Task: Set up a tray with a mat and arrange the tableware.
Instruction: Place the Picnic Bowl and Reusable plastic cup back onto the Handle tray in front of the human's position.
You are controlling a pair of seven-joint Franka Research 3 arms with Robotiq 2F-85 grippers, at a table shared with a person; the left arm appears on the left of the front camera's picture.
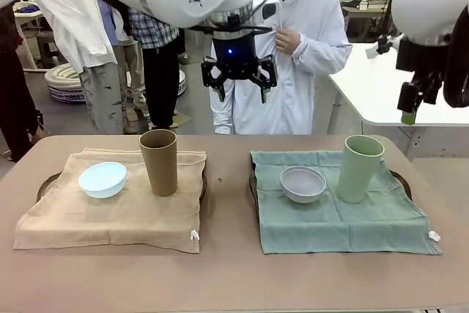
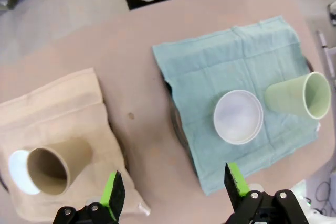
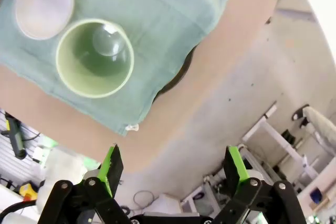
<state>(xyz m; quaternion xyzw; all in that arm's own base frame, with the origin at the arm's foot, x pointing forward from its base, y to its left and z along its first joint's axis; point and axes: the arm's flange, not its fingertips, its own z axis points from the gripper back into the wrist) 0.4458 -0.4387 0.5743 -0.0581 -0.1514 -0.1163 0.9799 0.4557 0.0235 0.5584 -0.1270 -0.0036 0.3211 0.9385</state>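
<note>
Two dark trays hold mats. On the tan mat [image 1: 110, 210] sit a pale blue bowl [image 1: 102, 179] and an upright tan brown cup [image 1: 159, 161]. The green mat [image 1: 337, 214] carries a greyish white bowl [image 1: 303, 183] and a pale green cup [image 1: 359, 168]. My left gripper [image 1: 239, 84] hangs open high over the gap between the trays, empty; beneath its spread fingers [image 2: 173, 187] lies bare table. My right gripper [image 3: 173, 171] is open and empty, raised at the table's right end, right of the green cup [image 3: 94, 59].
A person in a white coat [image 1: 293, 56] stands at the far side, hand at the chest. A white table [image 1: 388, 86] stands back right. Other people stand back left. Bare table [image 1: 227, 276] runs between the trays and along the front edge.
</note>
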